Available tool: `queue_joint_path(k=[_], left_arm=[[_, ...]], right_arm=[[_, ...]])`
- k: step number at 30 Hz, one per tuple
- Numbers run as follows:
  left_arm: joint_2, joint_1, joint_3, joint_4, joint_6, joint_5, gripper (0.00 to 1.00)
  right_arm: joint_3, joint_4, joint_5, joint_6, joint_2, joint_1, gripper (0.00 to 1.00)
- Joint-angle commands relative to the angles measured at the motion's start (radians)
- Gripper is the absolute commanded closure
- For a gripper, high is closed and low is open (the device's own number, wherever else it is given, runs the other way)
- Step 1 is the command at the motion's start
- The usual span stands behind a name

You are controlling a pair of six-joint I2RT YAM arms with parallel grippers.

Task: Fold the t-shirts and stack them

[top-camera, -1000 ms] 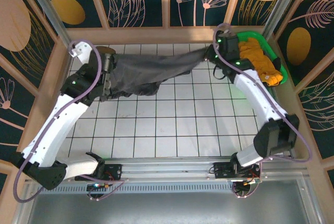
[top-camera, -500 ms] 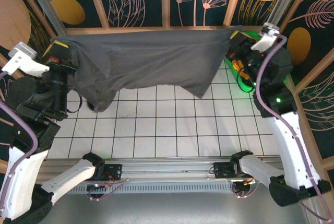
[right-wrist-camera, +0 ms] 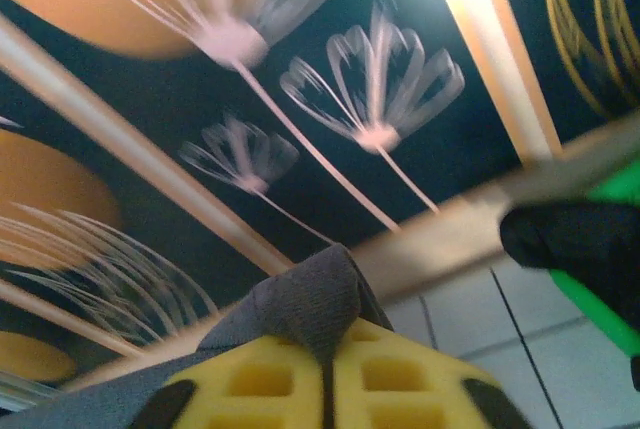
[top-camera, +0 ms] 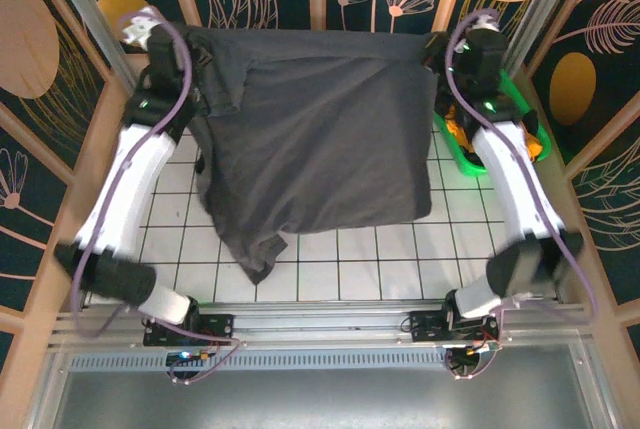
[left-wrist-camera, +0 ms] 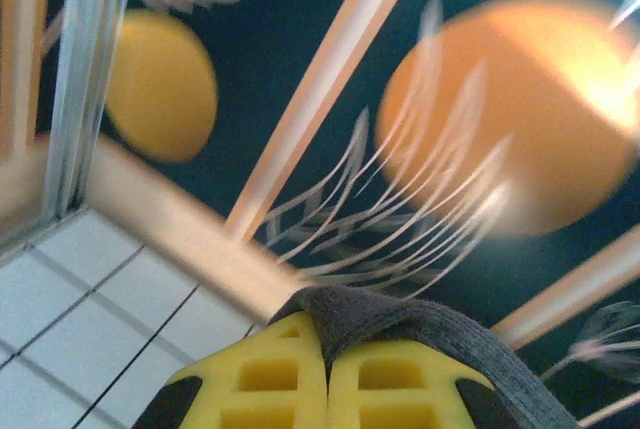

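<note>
Both arms have swung in from the high, wide lift of half a second ago. The dark charcoal grey cloth t-shirt, then strung in the air between them, now spreads broad over the white tiled table.

From above, the left claw grips the shirt's top corner at the far left and the right claw grips the opposite corner. The top hem runs straight between them, the body falls away toward the arm bases, and one sleeve trails lowest beneath the left claw. Whether the lower edge rests on the tiles I cannot tell. Just to the right of the right claw sits a green plastic tray with a mustard yellow cloth t-shirt bunched inside.

On the left wrist camera, the yellow ribbed fingers are pressed together, pinching a fold of grey cloth that wraps over their tips.

The right wrist camera gives the same picture — yellow fingers pressed together on a peak of grey cloth, with the tray's green edge off to the right of the claw.
</note>
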Motion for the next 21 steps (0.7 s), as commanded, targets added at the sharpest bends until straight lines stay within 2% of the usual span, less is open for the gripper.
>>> queue_joint_path(k=[1, 3, 4, 5, 6, 8, 10, 13, 15, 18, 21], left_arm=[[0.189, 0.08, 0.086, -0.029, -0.01, 0.177, 0.76], [0.327, 0.093, 0.23, -0.136, 0.015, 0.219, 0.29], [0.385, 0.093, 0.303, -0.199, 0.037, 0.226, 0.16], [0.419, 0.093, 0.347, -0.251, 0.044, 0.223, 0.13], [0.435, 0.093, 0.362, -0.288, 0.05, 0.215, 0.12], [0.398, 0.093, 0.288, -0.319, 0.048, 0.191, 0.14], [0.301, 0.093, 0.119, -0.31, 0.026, 0.17, 0.16], [0.114, 0.093, -0.207, -0.255, -0.036, 0.211, 0.23], [0.0, 0.093, -0.383, -0.257, -0.087, 0.229, 0.29], [-0.129, 0.093, -0.595, -0.253, -0.159, 0.266, 0.34], [-0.212, 0.093, -0.688, -0.261, -0.187, 0.272, 0.37]], right_arm=[[0.096, -0.082, -0.13, 0.039, 0.201, -0.049, 0.59], [0.201, -0.176, -0.139, 0.028, 0.309, -0.056, 0.46], [0.238, -0.221, -0.134, 0.02, 0.345, -0.057, 0.43], [0.252, -0.249, -0.132, 0.019, 0.363, -0.055, 0.42], [0.244, -0.263, -0.134, 0.016, 0.365, -0.053, 0.41], [0.179, -0.264, -0.115, 0.006, 0.333, -0.039, 0.4], [0.087, -0.26, -0.086, -0.002, 0.275, -0.013, 0.4], [-0.107, -0.237, -0.059, -0.002, 0.165, 0.05, 0.43], [-0.255, -0.233, -0.049, 0.01, 0.08, 0.103, 0.48], [-0.467, -0.246, -0.031, 0.03, -0.057, 0.179, 0.55], [-0.632, -0.33, 0.02, 0.043, -0.167, 0.262, 0.56]])
